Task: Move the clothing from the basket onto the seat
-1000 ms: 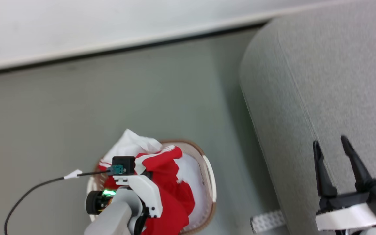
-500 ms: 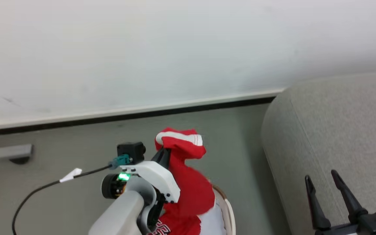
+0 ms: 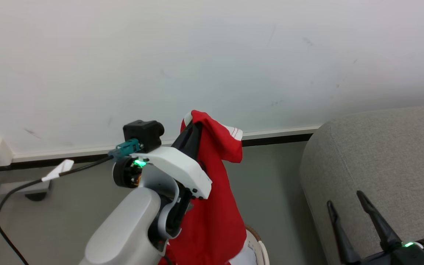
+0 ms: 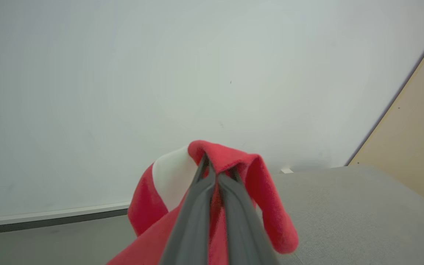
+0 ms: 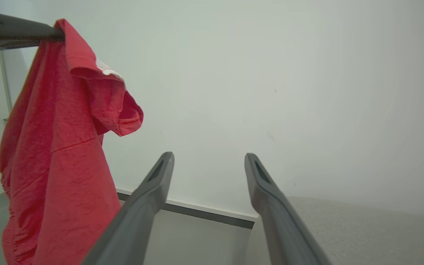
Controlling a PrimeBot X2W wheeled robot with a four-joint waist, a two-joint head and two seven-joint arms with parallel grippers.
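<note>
head view: the left gripper (image 3: 193,127), on its white-and-grey arm, has its two dark fingers pressed together on the top fold of a soft red sports garment with white stripes (image 3: 215,206). the garment hangs straight down from that pinch, in front of the white wall (image 3: 212,55) and above the grey floor (image 3: 68,213). its lower end runs off the bottom edge, next to a sliver of the cream-white plastic basket with a brown rim band (image 3: 262,254). the big grey fabric-upholstered seat (image 3: 381,147) lies to the right, apart from the garment. the right gripper (image 3: 344,198) sits at the lower right in front of the seat, jaws spread wide with nothing between them.

left wrist view: the fingers meet tightly, their tips buried in a red fold beside a white panel of the garment. the seat spreads out beyond at the lower right.

right wrist view: both fingers stand far apart and empty, pointing at the wall. the garment dangles at the upper left from the left gripper's fingers, and the seat's rounded edge shows at the lower right.
</note>
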